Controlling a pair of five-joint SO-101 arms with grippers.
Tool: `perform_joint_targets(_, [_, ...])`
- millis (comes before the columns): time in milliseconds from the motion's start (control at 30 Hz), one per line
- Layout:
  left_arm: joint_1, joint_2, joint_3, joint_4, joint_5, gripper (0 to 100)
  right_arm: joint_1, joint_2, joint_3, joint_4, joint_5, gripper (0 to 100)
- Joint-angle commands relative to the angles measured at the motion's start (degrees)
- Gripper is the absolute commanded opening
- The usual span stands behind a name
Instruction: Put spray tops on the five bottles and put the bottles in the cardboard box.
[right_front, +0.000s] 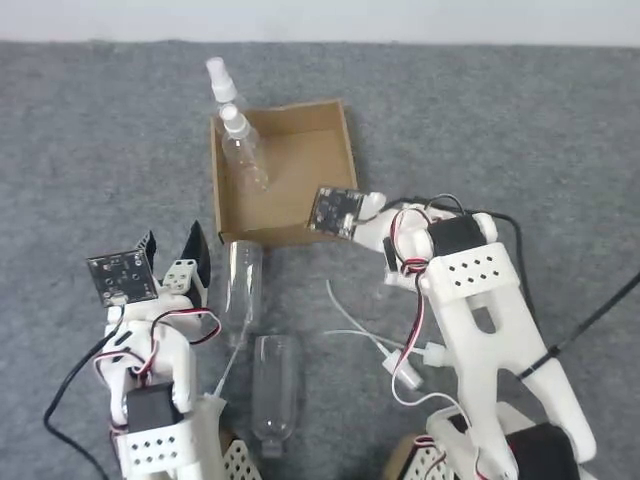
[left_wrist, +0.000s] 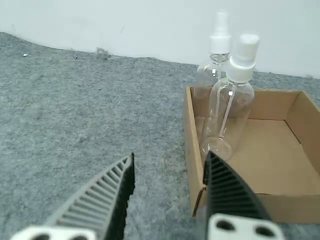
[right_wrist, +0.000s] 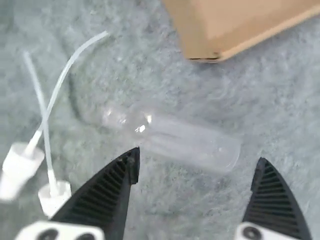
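The cardboard box (right_front: 330, 165) sits at the back middle of the grey carpet. One bottle with a spray top (right_front: 243, 150) leans inside it, and a second capped bottle (right_front: 220, 82) stands just behind it; both appear in the left wrist view (left_wrist: 227, 100) (left_wrist: 215, 55). Two uncapped clear bottles (right_front: 243, 280) (right_front: 275, 385) lie in front of the box. My left gripper (right_front: 172, 238) (left_wrist: 170, 156) is open and empty, left of the box's near corner. My right gripper (right_wrist: 196, 157) hangs open above another lying bottle (right_wrist: 170, 135), by the box corner (right_wrist: 235, 25).
Loose spray tops (right_front: 400, 358) (right_wrist: 20, 165) with long thin tubes lie on the carpet beside the right arm (right_front: 470, 270). A white wall (left_wrist: 150, 25) runs behind the box. Dark cables trail off both arms near the front edge.
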Motion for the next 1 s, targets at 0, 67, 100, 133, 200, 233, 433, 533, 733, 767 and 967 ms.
perform_joint_targets(0, [-0.26,-1.41,-0.66,-2.11,-0.35,21,0.75,-2.86,-3.96,4.0,6.59,30.1])
perform_joint_targets(67, [-0.26,-1.41,-0.66,-2.11,-0.35,21,0.75,-2.86,-3.96,4.88,8.0,30.1])
perform_joint_targets(100, [-0.26,-1.41,-0.66,-2.11,-0.44,21,0.75,-2.86,-3.87,4.97,8.79,30.1])
perform_joint_targets(133, [-0.26,-1.41,-0.66,-2.11,-0.44,21,0.84,-2.86,-3.87,5.41,9.76,30.1])
perform_joint_targets(200, [-0.26,-1.41,-0.66,-2.11,-0.44,21,0.84,-2.07,-3.96,6.55,11.6,30.1])
perform_joint_targets(233, [-0.26,-1.41,-0.57,-2.11,-0.44,21,0.84,-1.27,-4.22,7.16,12.4,30.1])
perform_joint_targets(433, [-0.09,-1.41,-0.57,-2.02,-0.44,21,0.84,5.49,-4.31,7.08,15.74,30.2])
perform_joint_targets(533, [-0.09,-1.41,-0.57,-2.02,-0.44,21,0.84,8.13,-4.31,5.41,16.53,30.2])
perform_joint_targets(733, [0.09,-1.41,-0.13,-2.2,-0.44,21,0.84,12.35,-4.31,1.27,16.88,30.2])
perform_joint_targets(767, [0.09,-1.41,-0.13,-2.2,-0.44,21,0.84,12.88,-4.31,0.57,16.88,30.2])
perform_joint_targets(967, [0.18,-1.41,-0.13,-2.2,-0.44,21,2.24,15.96,-4.31,-2.95,16.62,30.1])
